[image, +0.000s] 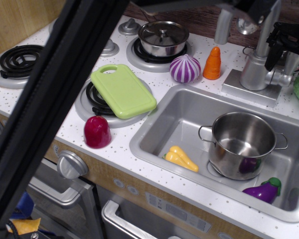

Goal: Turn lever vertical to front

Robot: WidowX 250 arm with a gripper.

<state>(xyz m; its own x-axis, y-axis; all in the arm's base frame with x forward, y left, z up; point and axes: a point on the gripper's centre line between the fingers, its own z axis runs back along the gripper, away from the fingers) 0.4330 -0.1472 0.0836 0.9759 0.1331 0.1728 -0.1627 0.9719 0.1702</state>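
Nearest us, a black arm link (55,99) slants across the left of the view, hiding part of the stove. Our pincer (288,42) sits at the upper right, beside the faucet body (254,69); we cannot tell how far open it is. We see the lever (285,77) jutting right off that body, under the pincer. One steel pot (243,144) stands in the sink (159,132) with one eggplant (264,190); a lidded pan (163,37) sits on a burner of the bench (65,130).

place: toy kitchen | evidence: coil burners (16,58), steel sink (159,130), faucet (259,55), plastic vegetables (185,68), oven knob (71,165)
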